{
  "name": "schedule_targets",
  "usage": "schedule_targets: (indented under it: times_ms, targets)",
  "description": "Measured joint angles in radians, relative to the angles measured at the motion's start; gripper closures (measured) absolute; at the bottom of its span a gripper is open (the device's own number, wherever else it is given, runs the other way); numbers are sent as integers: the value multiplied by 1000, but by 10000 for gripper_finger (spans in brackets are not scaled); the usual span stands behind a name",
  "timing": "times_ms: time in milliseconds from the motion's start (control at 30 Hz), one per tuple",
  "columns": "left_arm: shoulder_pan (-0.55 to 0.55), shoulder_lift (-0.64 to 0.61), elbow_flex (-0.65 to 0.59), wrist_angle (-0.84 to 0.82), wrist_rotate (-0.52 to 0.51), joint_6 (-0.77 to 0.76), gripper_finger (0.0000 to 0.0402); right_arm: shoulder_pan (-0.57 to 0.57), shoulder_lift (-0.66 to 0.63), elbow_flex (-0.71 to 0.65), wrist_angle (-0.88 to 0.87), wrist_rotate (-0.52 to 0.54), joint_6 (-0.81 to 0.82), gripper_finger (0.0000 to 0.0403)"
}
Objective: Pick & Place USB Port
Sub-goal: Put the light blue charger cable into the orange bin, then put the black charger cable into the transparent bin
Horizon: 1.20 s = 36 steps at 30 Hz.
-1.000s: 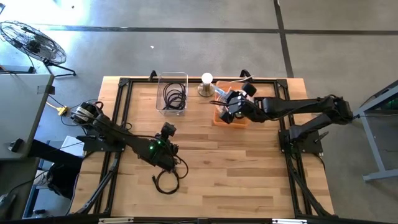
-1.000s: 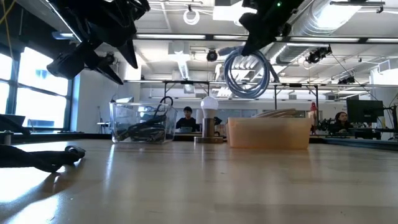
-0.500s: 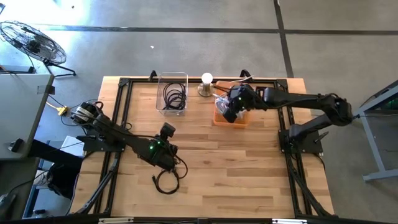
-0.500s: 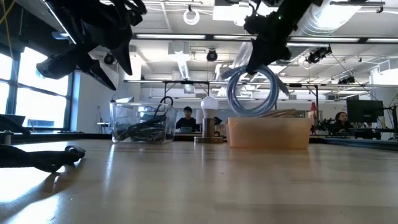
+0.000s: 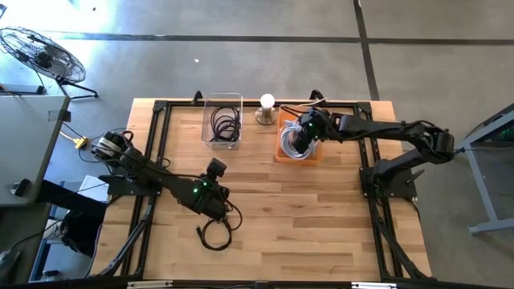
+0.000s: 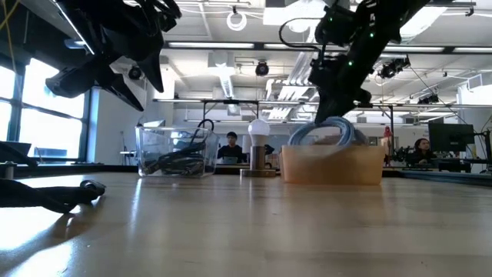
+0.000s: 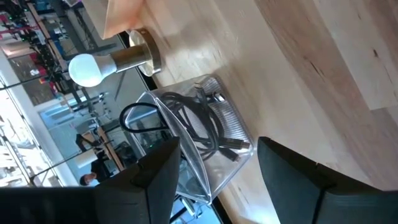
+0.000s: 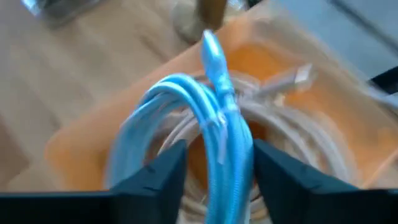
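Observation:
My right gripper (image 5: 299, 138) hangs over the orange bin (image 5: 283, 152), opening around a coiled light-blue USB cable (image 8: 186, 99). The coil's lower part sits inside the bin and its top loops (image 6: 323, 132) show above the bin's wall (image 6: 332, 165). White cable (image 8: 292, 134) lies in the bin under it. My left gripper (image 5: 215, 170) hovers open above the table's near-left part, touching nothing, its fingers (image 7: 155, 177) wide apart. A black cable (image 5: 215, 234) lies coiled flat on the table near it. My right gripper is opening its two fingers around the blue coil's bundled strands (image 8: 219, 146), coming from above and pointing down. The coil hangs below the fingers, lowered into the orange bin. Whether its bottom rests on the white cable, I cannot tell.
A clear plastic bin (image 5: 222, 120) with black cables stands at the far edge, left of a small lamp with a white bulb (image 5: 267, 103). The black frame rails (image 5: 161, 136) run along the table's sides. Bare wood (image 5: 321, 217) spreads across the near right.
My right gripper has moved down over the orange bin and is now opening around the blue cable. The coil, which hung well above the bin a second ago, has sunk into it, and only its top loops show over the wall.

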Motion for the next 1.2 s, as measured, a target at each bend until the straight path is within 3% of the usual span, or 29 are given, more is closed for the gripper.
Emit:
schedule_targets:
  times_ms: [200, 467, 533, 633, 800, 1200]
  targets:
    - [0, 0, 0, 0, -2, 0, 192, 32, -6, 4, 32, 47, -76, 145]
    - [0, 0, 0, -56, -11, 0, 192, 94, -70, 4, 151, 167, -192, 129]
    - [-3, 0, 0, -116, 69, 0, 192, 123, -98, 4, 164, 183, -215, 129]
    - [-17, 0, -1, -198, 271, -11, 192, 166, -132, 4, 167, 182, -224, 129]
    - [-34, 0, -1, -150, 552, -45, 192, 236, -160, 4, 194, 185, -201, 128]
    - [-41, 0, -1, 103, 951, -293, 193, 414, -159, 4, 235, 273, -203, 128]
